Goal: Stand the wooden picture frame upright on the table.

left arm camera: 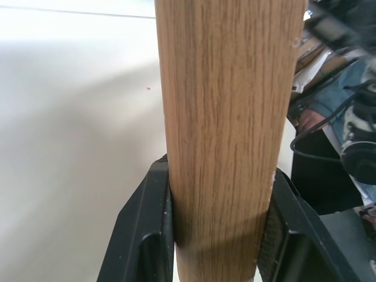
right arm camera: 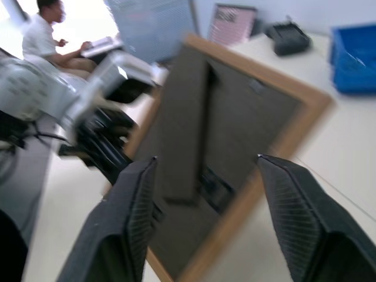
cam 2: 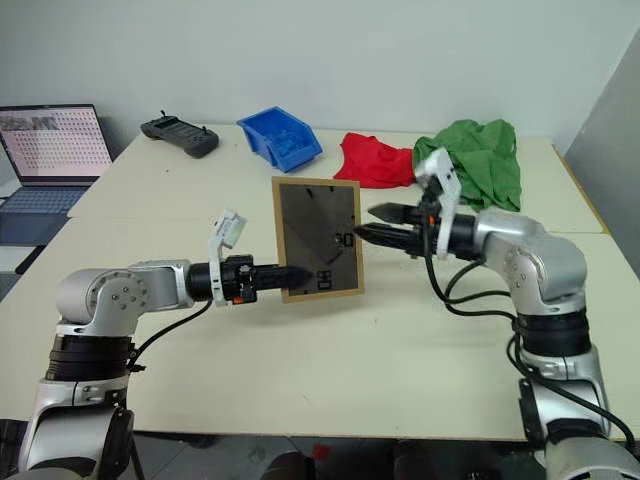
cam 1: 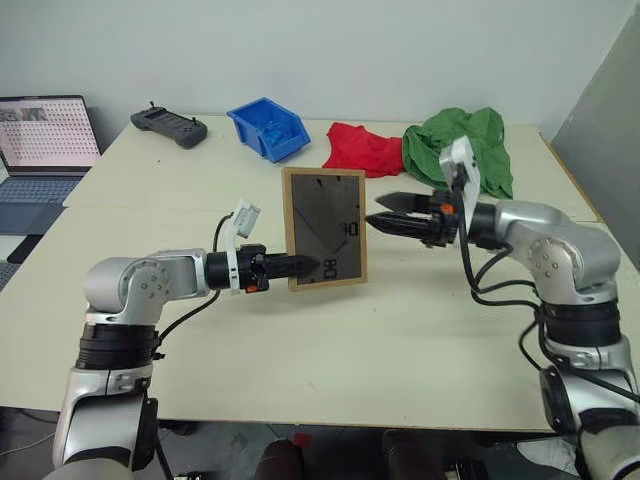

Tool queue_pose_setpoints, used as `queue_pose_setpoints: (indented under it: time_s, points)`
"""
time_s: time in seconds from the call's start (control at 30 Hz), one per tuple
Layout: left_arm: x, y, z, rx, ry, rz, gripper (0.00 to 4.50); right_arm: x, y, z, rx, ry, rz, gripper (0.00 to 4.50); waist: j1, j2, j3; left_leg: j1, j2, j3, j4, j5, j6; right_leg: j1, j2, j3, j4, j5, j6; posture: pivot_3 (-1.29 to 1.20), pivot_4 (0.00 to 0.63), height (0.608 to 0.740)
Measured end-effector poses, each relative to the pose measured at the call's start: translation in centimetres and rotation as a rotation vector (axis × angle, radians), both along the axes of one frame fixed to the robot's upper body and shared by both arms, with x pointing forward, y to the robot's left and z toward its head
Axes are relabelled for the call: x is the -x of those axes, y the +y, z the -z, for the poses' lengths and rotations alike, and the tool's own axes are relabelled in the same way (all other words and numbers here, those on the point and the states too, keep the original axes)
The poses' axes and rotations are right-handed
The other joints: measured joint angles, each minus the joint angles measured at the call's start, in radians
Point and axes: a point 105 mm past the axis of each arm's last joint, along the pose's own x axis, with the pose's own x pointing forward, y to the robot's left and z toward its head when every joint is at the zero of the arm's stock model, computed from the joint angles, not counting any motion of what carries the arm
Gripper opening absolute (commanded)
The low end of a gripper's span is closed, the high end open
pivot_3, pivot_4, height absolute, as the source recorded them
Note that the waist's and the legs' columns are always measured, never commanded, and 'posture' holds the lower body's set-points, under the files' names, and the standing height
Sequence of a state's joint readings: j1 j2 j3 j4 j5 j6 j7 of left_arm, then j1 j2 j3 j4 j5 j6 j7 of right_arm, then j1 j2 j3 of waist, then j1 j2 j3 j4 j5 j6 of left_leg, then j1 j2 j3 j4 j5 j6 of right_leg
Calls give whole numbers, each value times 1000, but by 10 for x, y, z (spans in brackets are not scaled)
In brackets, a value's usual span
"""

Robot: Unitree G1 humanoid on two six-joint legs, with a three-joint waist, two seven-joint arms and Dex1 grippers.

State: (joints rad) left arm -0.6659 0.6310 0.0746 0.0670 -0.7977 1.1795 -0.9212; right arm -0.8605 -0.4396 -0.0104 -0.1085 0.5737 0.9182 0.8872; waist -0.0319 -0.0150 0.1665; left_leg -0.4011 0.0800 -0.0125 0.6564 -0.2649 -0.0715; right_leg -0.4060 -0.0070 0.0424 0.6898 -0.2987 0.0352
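L gripper (cam 1: 300,268) pinches the wooden picture frame (cam 1: 324,228) by its left edge, holding it upright above the table (cam 1: 400,330), back showing. R gripper (cam 1: 385,217) spread open beside it, prob. to reach the stand.

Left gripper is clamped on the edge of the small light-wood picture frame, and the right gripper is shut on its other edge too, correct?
Not quite. The left gripper is clamped on the small light-wood picture frame, but the right gripper is not shut on it: the right wrist view shows its two black fingers spread apart, with the frame's dark back beyond them, ungripped.
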Motion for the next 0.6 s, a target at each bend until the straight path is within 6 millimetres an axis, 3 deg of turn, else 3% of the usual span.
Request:
queue_pose_setpoints:
  time_s: [0.1, 0.37, 0.47, 0.6]
  points:
    - [-4, -1, -10, 2, -50, 4, 1304, -2, 22, 3, -6, 5, -20, 4406, 1, 0, 0, 0, 0, 0, 0, 0, 0, 0, 0, 0, 0, 0, 0, 0, 150, 740]
    - [-9, 1, -7, -11, -39, -24, 1304, -13, 44, 12, 17, -60, 46, 4406, 0, 0, 0, -1, 0, 0, 1, 0, 0, -1, 0, 0, 0, 0, 0, 0, 150, 740]
    - [-8, -2, -7, -4, -44, -11, 1304, -4, 51, 9, -4, -55, 8, 4406, 1, 0, 0, -1, 0, 0, 1, 0, 0, -1, 0, 0, 0, 0, 0, 0, 150, 740]
    - [-4, -3, -8, 8, -41, 16, 1304, 19, 37, 0, -57, -9, -76, 4406, 3, 0, 0, -1, 0, 0, 1, 0, 0, -1, 0, 0, 0, 0, 0, 0, 150, 740]
